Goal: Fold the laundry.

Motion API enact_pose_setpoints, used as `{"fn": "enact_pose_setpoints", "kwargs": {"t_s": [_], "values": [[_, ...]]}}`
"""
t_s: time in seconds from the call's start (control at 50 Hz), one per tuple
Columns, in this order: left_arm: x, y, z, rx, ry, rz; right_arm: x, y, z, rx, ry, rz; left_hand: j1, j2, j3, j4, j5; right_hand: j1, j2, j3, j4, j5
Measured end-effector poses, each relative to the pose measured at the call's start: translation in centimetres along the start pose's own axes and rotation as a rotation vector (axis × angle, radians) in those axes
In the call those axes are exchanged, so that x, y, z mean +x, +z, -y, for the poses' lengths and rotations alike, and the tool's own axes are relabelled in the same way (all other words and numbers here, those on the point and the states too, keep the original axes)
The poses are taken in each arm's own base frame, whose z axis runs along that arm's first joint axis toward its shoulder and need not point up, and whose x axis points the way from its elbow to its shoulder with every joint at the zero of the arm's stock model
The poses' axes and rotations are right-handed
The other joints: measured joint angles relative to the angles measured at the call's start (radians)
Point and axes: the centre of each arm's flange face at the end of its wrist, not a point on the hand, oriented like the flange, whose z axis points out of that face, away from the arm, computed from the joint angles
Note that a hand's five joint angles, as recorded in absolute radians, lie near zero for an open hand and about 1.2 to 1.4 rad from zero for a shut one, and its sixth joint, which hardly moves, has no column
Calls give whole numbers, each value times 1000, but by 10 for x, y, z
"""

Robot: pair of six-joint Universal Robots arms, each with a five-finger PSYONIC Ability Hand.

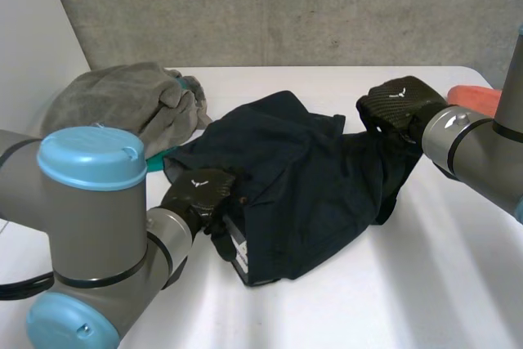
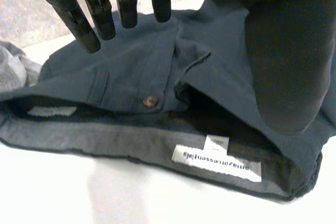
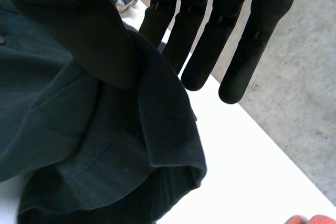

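Note:
A dark navy garment (image 1: pixel 302 177) lies crumpled in the middle of the white table (image 1: pixel 392 284). Its waistband, with a white label (image 2: pixel 218 162) and a brown button (image 2: pixel 150 100), faces the near left. My left hand (image 1: pixel 196 190) rests at that waistband end, open, its fingers (image 2: pixel 126 3) straight above the cloth (image 2: pixel 131 72) and its thumb (image 2: pixel 283 66) beside the band's opening. My right hand (image 1: pixel 400 102) is at the garment's far right edge. There a fold of the cloth (image 3: pixel 105 145) runs up between its thumb (image 3: pixel 94 30) and its straight fingers (image 3: pixel 199 45), pinched.
A heap of grey-olive laundry (image 1: pixel 122 104) sits at the back left, with a teal piece (image 1: pixel 163 157) showing under it beside the dark garment. An orange-red item (image 1: pixel 474 97) lies at the table's far right edge. A grey wall stands behind the table.

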Motion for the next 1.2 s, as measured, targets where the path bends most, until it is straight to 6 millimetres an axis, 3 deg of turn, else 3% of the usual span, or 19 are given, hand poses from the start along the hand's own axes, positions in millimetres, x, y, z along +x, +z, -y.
{"fn": "enact_pose_setpoints", "kwargs": {"t_s": [0.1, 0.18, 0.24, 0.44, 0.64, 0.72, 0.78, 0.8, 0.82, 0.88, 0.92, 1.02, 1.1, 1.2], "values": [[5, -11, 9, 35, 30, -6, -2, -4, -3, -37, 4, 9, 0, 0, 0, 0, 1, -32, -45, -47, -47, -42], [17, -18, 9, 39, 94, -35, -6, -11, -9, -92, -15, 22, 0, 0, 0, 0, 0, -675, -710, -693, -685, -699], [26, -21, 4, 32, 141, -55, -7, -17, -12, -126, -38, 29, 0, 0, 0, 0, 0, -905, -949, -947, -941, -928], [62, -6, -39, -58, 338, -77, 1, -46, -22, -160, -128, 8, 6, 4, 4, 6, 1, -916, -974, -982, -984, -953], [71, 18, -51, -51, 433, -21, 4, -58, -43, -130, -99, -1, 55, 43, 41, 57, 4, -916, -974, -982, -984, -953], [71, 27, -52, -32, 465, 1, 4, -57, -51, -121, -89, -8, 231, 195, 192, 207, 180, -916, -974, -982, -984, -953], [70, 34, -52, -16, 490, 23, 5, -57, -57, -117, -82, -16, 573, 540, 537, 545, 510, -916, -974, -982, -984, -953], [69, 37, -52, -10, 498, 31, 5, -56, -58, -116, -81, -18, 587, 556, 553, 562, 526, -916, -974, -982, -984, -953], [68, 38, -51, -5, 504, 38, 6, -56, -60, -116, -79, -21, 743, 767, 761, 771, 729, -916, -974, -982, -984, -953], [64, 44, -47, 22, 516, 77, 7, -55, -62, -114, -75, -28, 888, 966, 955, 972, 924, -916, -974, -982, -984, -953], [58, 47, -39, 50, 511, 117, 8, -55, -62, -113, -72, -31, 889, 980, 967, 985, 935, -916, -974, -982, -984, -953], [29, 49, 11, 195, 442, 268, 9, -54, -60, -107, -66, -37, 895, 986, 975, 992, 938, -916, -974, -982, -984, -953], [-16, 41, 86, 424, 352, 405, 11, -53, -58, -95, -59, -39, 895, 986, 978, 992, 938, -916, -974, -982, -984, -953], [-50, 24, 167, 736, 322, 447, 13, -50, -55, -83, -40, -40, 898, 986, 978, 992, 938, -916, -974, -982, -984, -953]]}}
